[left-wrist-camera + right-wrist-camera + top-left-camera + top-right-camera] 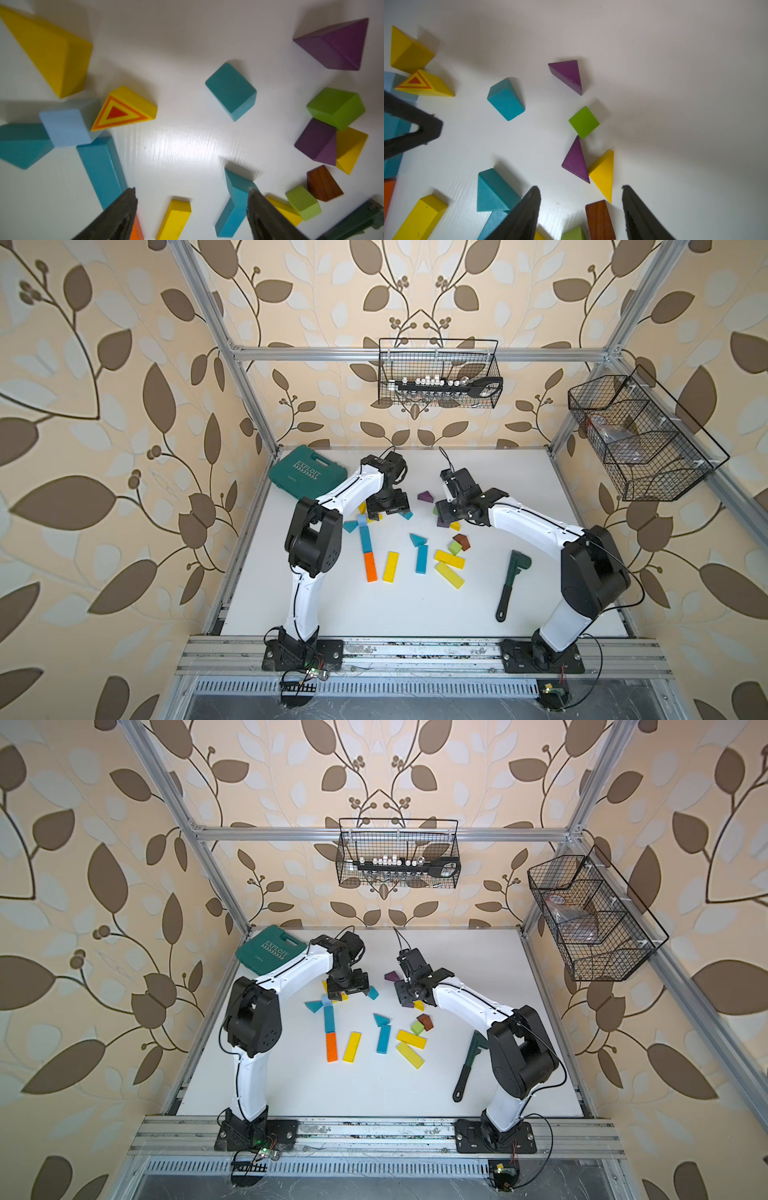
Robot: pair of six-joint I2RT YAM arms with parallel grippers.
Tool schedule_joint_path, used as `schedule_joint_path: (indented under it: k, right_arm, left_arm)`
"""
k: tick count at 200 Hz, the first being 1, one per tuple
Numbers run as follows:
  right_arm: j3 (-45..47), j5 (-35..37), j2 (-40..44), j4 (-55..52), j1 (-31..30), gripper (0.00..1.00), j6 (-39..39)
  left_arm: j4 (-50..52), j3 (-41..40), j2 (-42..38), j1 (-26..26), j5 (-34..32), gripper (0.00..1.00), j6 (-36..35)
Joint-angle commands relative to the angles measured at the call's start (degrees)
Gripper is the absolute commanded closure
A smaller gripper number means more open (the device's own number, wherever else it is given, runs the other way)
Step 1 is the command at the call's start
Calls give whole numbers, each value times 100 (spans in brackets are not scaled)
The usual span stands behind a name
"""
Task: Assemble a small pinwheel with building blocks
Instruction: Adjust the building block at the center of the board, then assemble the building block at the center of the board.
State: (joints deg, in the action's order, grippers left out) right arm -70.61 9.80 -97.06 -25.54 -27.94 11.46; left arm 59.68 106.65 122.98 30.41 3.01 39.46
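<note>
**Clerk:** Entry one, the hub?

**Checker:** A pale blue wooden cube (pixel 64 124) is sitting on the white tabletop (pixel 374 605). A long teal flat bar (pixel 99 170) is running off one face as a stem. An orange flat bar (pixel 370 567) is lying end to end beyond it.

**Clerk:** Blades?

**Checker:** Three are lying round the cube. A teal triangular wedge (pixel 22 145) is touching one side. A yellow wedge printed with orange-red triangles (pixel 124 108) is touching the opposite side. A large plain yellow wedge (pixel 52 52) is lying just beside the face away from the stem; I cannot tell whether it is touching.

**Clerk:** Grippers?

**Checker:** The left gripper (pixel 191 189) is hovering over this cluster, jaws spread, carrying nothing. The right gripper (pixel 580 187) is hanging over the loose pile, jaws likewise apart and empty. A brown wood-grain block (pixel 600 220) is lying on the table under the gap, apparently untouched.

**Clerk:** Loose stock?

**Checker:** A loose teal block (pixel 230 91), a purple triangular wedge (pixel 568 74) and a green cube (pixel 583 121) are lying apart from the wheel.

**Clerk:** Step?

**Checker:** I am judging it as blade-laying, well along. The next move is likely calling for one more wedge. It needs picking from the pile and setting flush against the cube without nudging its neighbours.
</note>
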Motion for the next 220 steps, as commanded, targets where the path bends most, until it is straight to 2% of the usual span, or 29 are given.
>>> schedule_joint_path:
  k: [1,30,56,111,167,193,209,220]
  right_arm:
    - [364,-283,157,51,346,36,140]
    - [631,-599,325,204,637,36,207]
    - [766,-715,370,308,766,36,231]
    - [994,-977,482,506,1092,36,302]
    - [1208,-1090,683,616,1257,36,338]
    - [1217,-1230,689,624,1270,36,326]
    - [1199,-1441,679,677,1257,36,302]
    - [1184,-1634,634,766,1238,35,260]
  left_arm:
    - [366,739,445,-29,-111,21,184]
    - [325,1440,1041,-34,-36,21,254]
    - [40,1514,1361,-20,337,23,308]
    - [-680,1540,1572,263,928,42,374]
    - [-989,2307,2166,518,1614,61,238]
    - [-1101,2650,2330,536,1984,59,272]
    - [-977,2639,2125,537,1966,52,206]
    - [-907,2398,1792,536,1846,41,106]
